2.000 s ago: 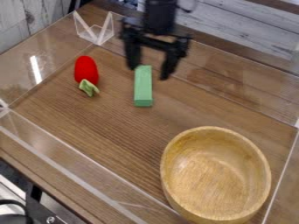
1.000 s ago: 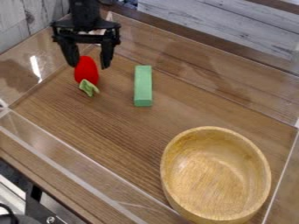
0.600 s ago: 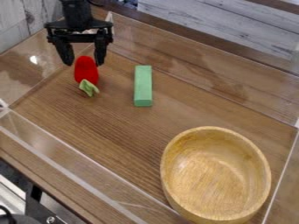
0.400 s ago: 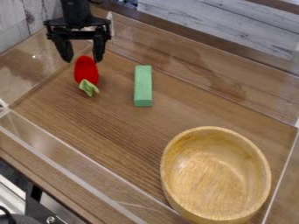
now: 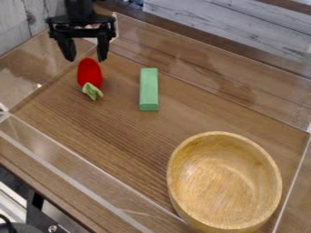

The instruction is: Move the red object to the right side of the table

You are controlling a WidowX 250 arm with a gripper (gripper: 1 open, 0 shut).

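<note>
My black gripper (image 5: 83, 50) hangs pointing down with its two fingers spread wide and nothing between them. The red object (image 5: 89, 73), a smooth rounded toy strawberry with a green leafy cap, lies just below its fingertips on the brown wood-grain table (image 5: 109, 136). A long green rectangular block (image 5: 148, 89) rests to the right; a round wooden bowl (image 5: 226, 180) sits well apart.

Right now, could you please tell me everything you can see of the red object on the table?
The red object is a small rounded toy strawberry, matte, with a green leafy cap at its near end. It lies on its side on the wood-grain table, left of the green block and apart from it. The open tool hovers just behind it; nothing grips it.
</note>
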